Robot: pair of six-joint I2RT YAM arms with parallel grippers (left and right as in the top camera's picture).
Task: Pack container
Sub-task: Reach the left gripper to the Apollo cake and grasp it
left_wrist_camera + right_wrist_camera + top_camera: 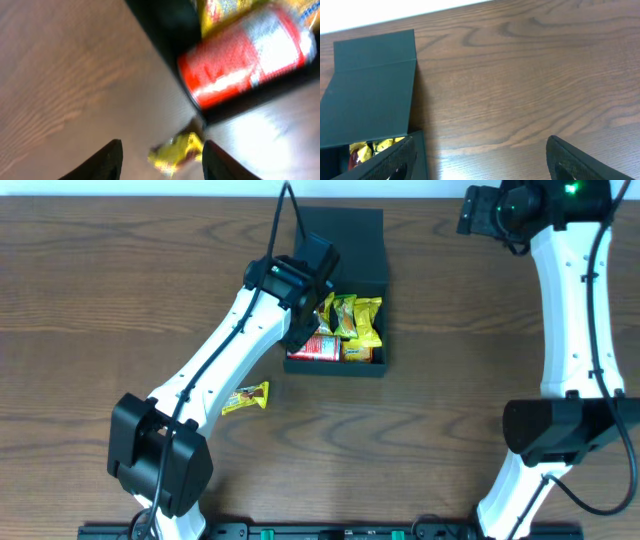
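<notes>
1. Wood-grain table (90, 290) fills the overhead view. I use the container (335, 368) as my landmark; it sits near the far edge of the table, between the two arms.
2. The container is open. Its flat lid (345, 235) lies folded back on the table on the far side of the box.
3. Inside the container I see several yellow snack packets (352, 318). A red can (318, 348) lies against the near-left corner.
4. One loose yellow packet (246, 398) lies on the table near the container, off its near-left corner, not touching it.
5. The left gripper (162, 150) hangs over the container's left wall. Its fingers are spread apart with nothing between them. The left wrist view is blurred; the red can shows at the upper right and the loose packet below.
6. The right gripper (482, 142) is well to the right of the container, near the far table edge. Its jaws are wide apart and empty, pointing toward the lid.
</notes>
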